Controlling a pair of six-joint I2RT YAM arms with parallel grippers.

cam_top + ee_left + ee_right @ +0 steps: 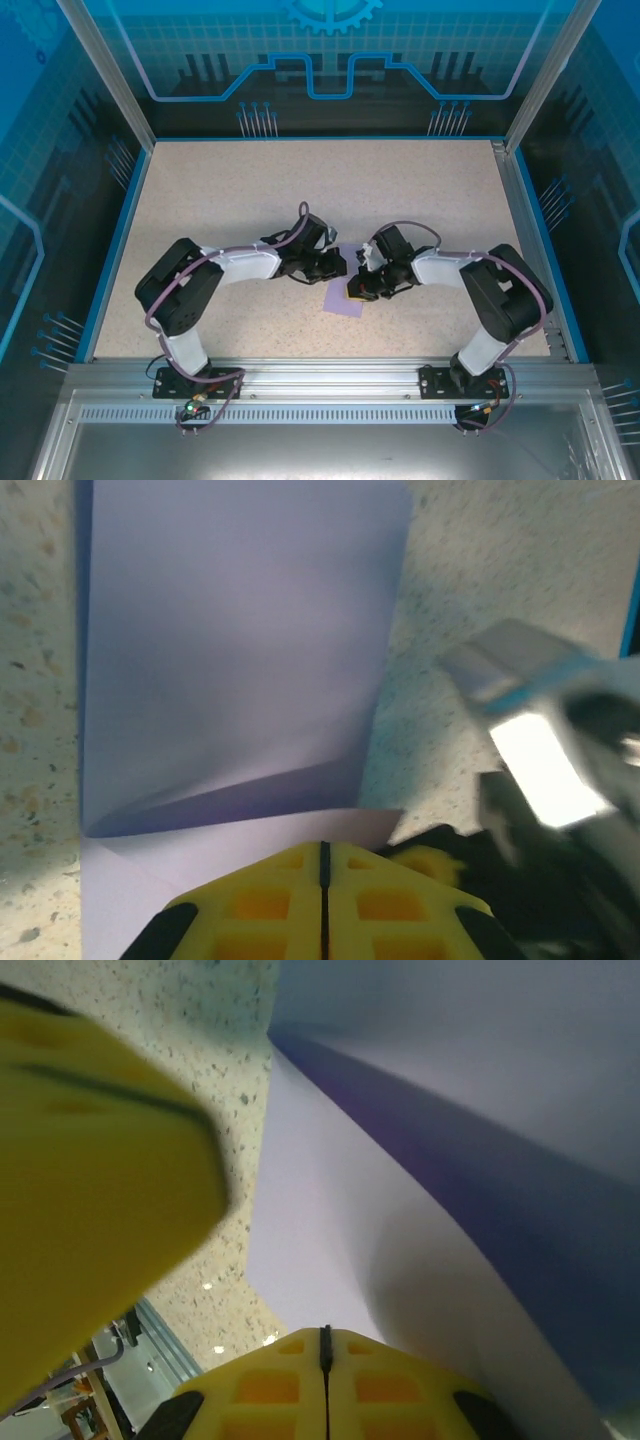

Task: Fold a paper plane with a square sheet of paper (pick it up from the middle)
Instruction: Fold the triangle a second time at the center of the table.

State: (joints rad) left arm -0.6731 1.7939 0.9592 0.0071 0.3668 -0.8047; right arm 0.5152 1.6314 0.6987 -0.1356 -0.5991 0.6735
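I had the left arm [200,285] reaching in from the near-left corner of the worktop [250,190], elbow out toward the left edge. Its left gripper [336,264] sat about midway between the left and right edges, closer to the near edge than the far one, at the far-left side of the sheet of paper [341,304].

From the left wrist I saw the yellow fingers [270,905] pressed together, only a thin dark seam between them, so jaws together. The sheet's lower layer ran in under the tips; I couldn't tell whether it was pinched. The paper was pale lavender, plain and partly folded. One big flap stood up off the speckled worktop, hinged on a slanting crease just ahead of the fingers, with the lower layer flat beneath. Some blurred grey-and-black hardware [545,750] was just right of the flap.

From above, the sheet lay between the two grippers. I saw the right gripper [358,290] on the sheet's right half, yellow showing over the lavender. On the right wrist its fingers [270,1385] were also together, same thin seam, with paper running right up to the tips. Clamped on it or not, I couldn't tell. A shadowed fold rose toward the right there, and a big out-of-focus yellow block [90,1180] sat at left over the worktop. Then the right arm [500,290] came in from the near-right corner, elbow toward the right edge.
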